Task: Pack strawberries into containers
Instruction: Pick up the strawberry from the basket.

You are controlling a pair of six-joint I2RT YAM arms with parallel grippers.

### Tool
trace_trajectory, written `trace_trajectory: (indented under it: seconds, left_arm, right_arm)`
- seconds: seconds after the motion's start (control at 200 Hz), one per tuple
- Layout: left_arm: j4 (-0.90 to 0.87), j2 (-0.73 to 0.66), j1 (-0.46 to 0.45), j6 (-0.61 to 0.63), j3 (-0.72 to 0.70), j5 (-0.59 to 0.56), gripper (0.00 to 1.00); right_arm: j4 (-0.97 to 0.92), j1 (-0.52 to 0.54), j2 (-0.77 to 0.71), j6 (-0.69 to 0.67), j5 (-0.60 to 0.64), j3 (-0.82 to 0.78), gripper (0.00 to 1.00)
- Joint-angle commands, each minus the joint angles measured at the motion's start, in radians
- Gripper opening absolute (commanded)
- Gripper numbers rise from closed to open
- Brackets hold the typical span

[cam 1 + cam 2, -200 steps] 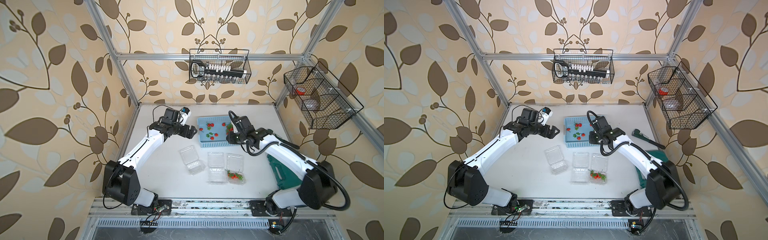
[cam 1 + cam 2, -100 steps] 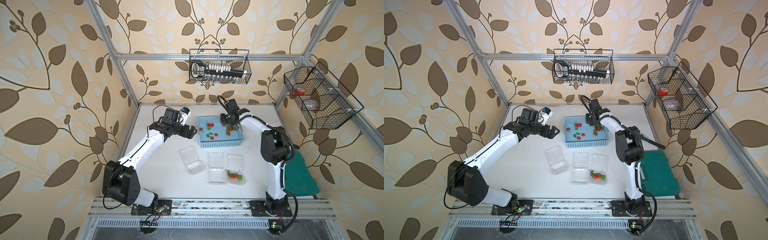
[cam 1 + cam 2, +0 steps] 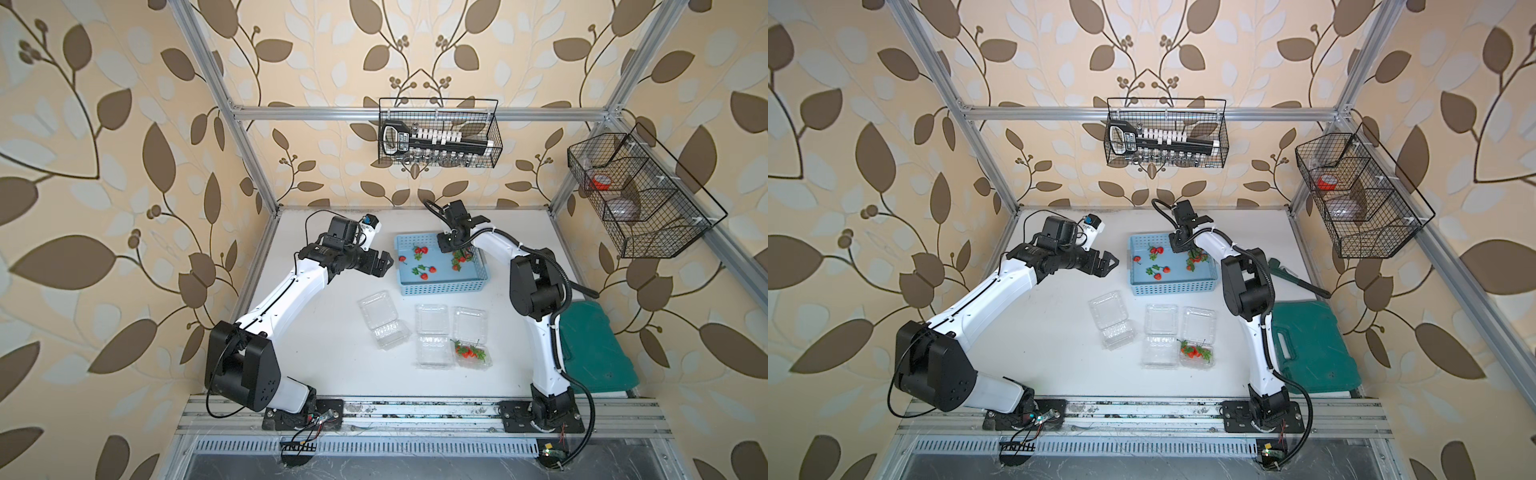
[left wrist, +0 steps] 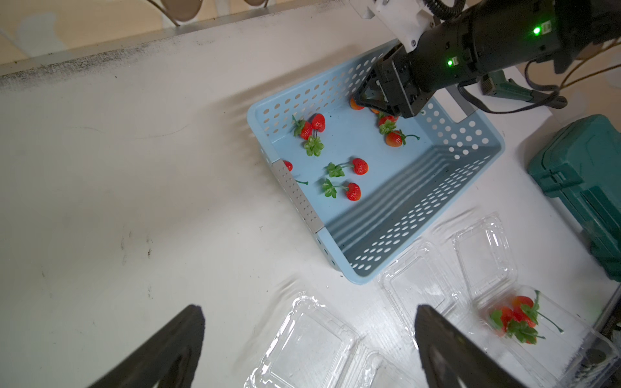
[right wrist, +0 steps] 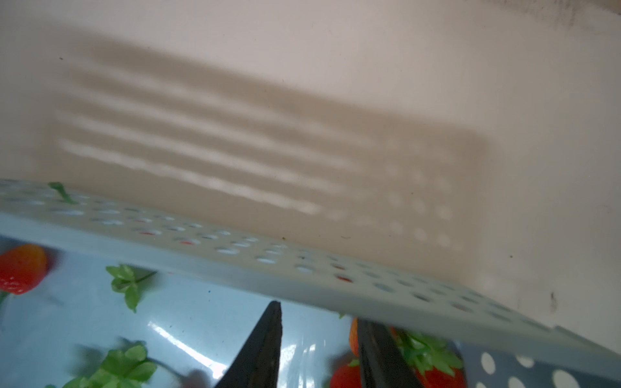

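Note:
Several strawberries (image 3: pixel 420 250) lie in the light blue basket (image 3: pixel 440 287). Three clear containers stand open in front of it: the left one (image 3: pixel 384 322) and the middle one (image 3: pixel 433 334) hold nothing, the right one (image 3: pixel 471 336) holds a few berries (image 3: pixel 467 352). My right gripper (image 3: pixel 446 245) reaches down into the basket's far right part. Its fingers (image 5: pixel 268 336) stand slightly apart with only blue floor between them; a berry (image 5: pixel 346 376) lies just beside one. My left gripper (image 3: pixel 380 264) hovers wide open left of the basket, above bare table (image 4: pixel 308 307).
A green tool case (image 3: pixel 594 349) lies at the right edge, behind the right arm, with a black wrench (image 3: pixel 1300 278) beyond it. Wire baskets hang on the back wall (image 3: pixel 438 133) and the right wall (image 3: pixel 640 199). The basket's perforated wall (image 5: pixel 235 255) runs close past the right fingers.
The right arm has swung from lying low across the right side to standing upright, and its gripper now enters the basket from the far side. The left arm has stayed still.

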Motion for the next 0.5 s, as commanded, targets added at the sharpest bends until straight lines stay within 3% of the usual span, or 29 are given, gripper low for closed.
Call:
trace_trajectory:
  seconds: [0.0, 0.495]
  left_arm:
    - [0.01, -0.018, -0.008, 0.014, 0.012, -0.003, 0.99]
    - [0.009, -0.012, -0.009, 0.016, 0.012, -0.015, 0.99]
  right_arm:
    - [0.012, 0.004, 0.027, -0.045, 0.012, 0.004, 0.38]
    - [-0.009, -0.005, 0.109, -0.031, 0.031, 0.071, 0.38]
